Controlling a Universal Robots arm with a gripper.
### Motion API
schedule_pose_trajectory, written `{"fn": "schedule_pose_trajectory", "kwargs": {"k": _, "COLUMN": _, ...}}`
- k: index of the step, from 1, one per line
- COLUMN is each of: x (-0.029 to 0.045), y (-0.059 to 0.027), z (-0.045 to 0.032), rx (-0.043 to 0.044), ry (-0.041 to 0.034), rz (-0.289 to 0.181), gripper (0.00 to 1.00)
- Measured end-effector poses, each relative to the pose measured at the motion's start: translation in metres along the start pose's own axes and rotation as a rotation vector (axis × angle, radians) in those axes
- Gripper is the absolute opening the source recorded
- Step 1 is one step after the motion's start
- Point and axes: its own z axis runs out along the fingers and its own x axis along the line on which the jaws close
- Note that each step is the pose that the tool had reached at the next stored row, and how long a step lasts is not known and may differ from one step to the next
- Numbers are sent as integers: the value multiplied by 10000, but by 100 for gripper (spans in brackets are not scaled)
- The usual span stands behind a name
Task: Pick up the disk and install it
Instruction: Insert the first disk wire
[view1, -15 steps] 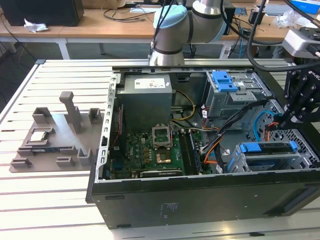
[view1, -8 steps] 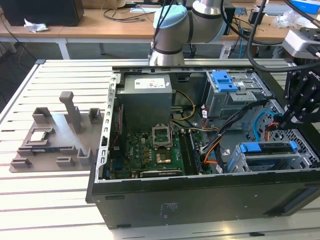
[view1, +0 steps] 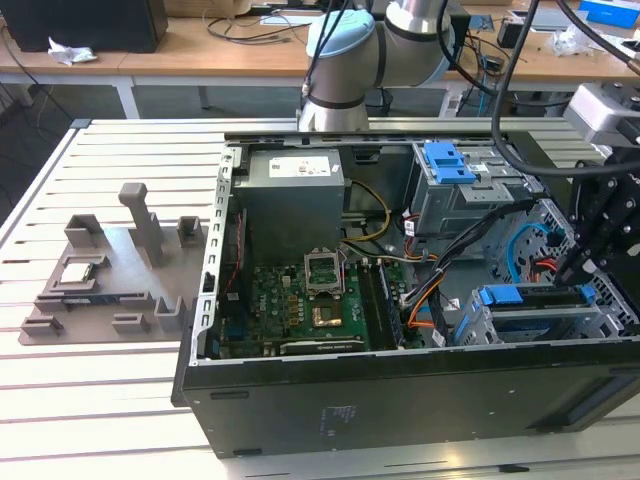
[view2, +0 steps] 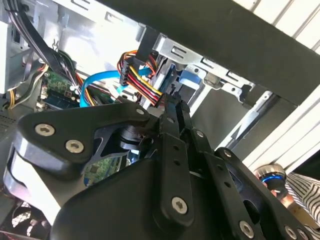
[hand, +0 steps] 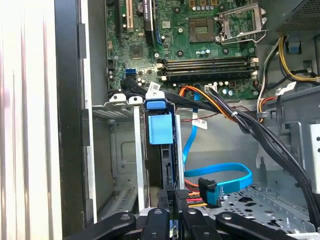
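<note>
- An open computer case (view1: 400, 400) lies on its side on a slatted white desk (view1: 100, 400), its motherboard (view1: 300, 300) facing up.
- The robot arm (view1: 370, 40) reaches over the case from the far side; its black gripper (view1: 600, 250) hangs at the exterior view's right, over the drive bays.
- In the first wrist view the gripper (hand: 170, 220) is down at the grey metal drive bay (hand: 120, 150), its fingers shut together against the end of the disk (hand: 167, 165).
- The disk stands on edge in a slot of that bay, its blue plastic carrier rail and tab (hand: 160, 127) facing the camera; most of its body is hidden within the bay.
- In the second wrist view the fingertips (view2: 175, 107) are shut together beside the disk right at the bay's opening, with nothing between them.
- A bundle of red, yellow and black power wires (hand: 192, 197) and a flat blue data cable (hand: 225, 177) lie just beside the gripper.
- A second blue caddy (view1: 450, 160) sits atop the other grey bay farther back in the case.
- A grey fixture plate (view1: 110, 280) with upright blocks rests on the desk at the exterior view's left, well apart from the case.
</note>
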Motion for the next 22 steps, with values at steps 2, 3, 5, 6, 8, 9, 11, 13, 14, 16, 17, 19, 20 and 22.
{"fn": "schedule_pose_trajectory", "kwargs": {"k": 2, "x": 0, "y": 6, "z": 12, "rx": 1, "ry": -2, "rz": -3, "gripper": 16}}
{"fn": "schedule_pose_trajectory", "kwargs": {"k": 3, "x": 0, "y": 8, "z": 18, "rx": 0, "ry": -2, "rz": -2, "gripper": 16}}
{"fn": "schedule_pose_trajectory", "kwargs": {"k": 5, "x": 0, "y": 9, "z": 34, "rx": 0, "ry": -3, "rz": -1, "gripper": 16}}
{"fn": "schedule_pose_trajectory", "kwargs": {"k": 6, "x": -6, "y": 10, "z": 43, "rx": 0, "ry": -3, "rz": -1, "gripper": 16}}
{"fn": "schedule_pose_trajectory", "kwargs": {"k": 8, "x": -16, "y": 10, "z": 50, "rx": 0, "ry": -5, "rz": 0, "gripper": 16}}
{"fn": "schedule_pose_trajectory", "kwargs": {"k": 9, "x": -24, "y": 9, "z": 56, "rx": 0, "ry": -8, "rz": -1, "gripper": 16}}
{"fn": "schedule_pose_trajectory", "kwargs": {"k": 11, "x": -27, "y": 9, "z": 66, "rx": 0, "ry": -5, "rz": -6, "gripper": 16}}
{"fn": "schedule_pose_trajectory", "kwargs": {"k": 13, "x": -27, "y": 8, "z": 75, "rx": 0, "ry": -6, "rz": -12, "gripper": 16}}
{"fn": "schedule_pose_trajectory", "kwargs": {"k": 14, "x": -27, "y": 7, "z": 81, "rx": 0, "ry": -5, "rz": -13, "gripper": 16}}
{"fn": "schedule_pose_trajectory", "kwargs": {"k": 16, "x": -28, "y": 6, "z": 102, "rx": 1, "ry": -2, "rz": -19, "gripper": 16}}
{"fn": "schedule_pose_trajectory", "kwargs": {"k": 17, "x": -28, "y": 5, "z": 110, "rx": 0, "ry": -3, "rz": -21, "gripper": 16}}
{"fn": "schedule_pose_trajectory", "kwargs": {"k": 19, "x": -28, "y": 5, "z": 113, "rx": 1, "ry": -3, "rz": -23, "gripper": 16}}
{"fn": "schedule_pose_trajectory", "kwargs": {"k": 20, "x": -28, "y": 5, "z": 114, "rx": 1, "ry": -4, "rz": -23, "gripper": 16}}
{"fn": "schedule_pose_trajectory", "kwargs": {"k": 22, "x": -28, "y": 5, "z": 114, "rx": 1, "ry": -4, "rz": -30, "gripper": 16}}
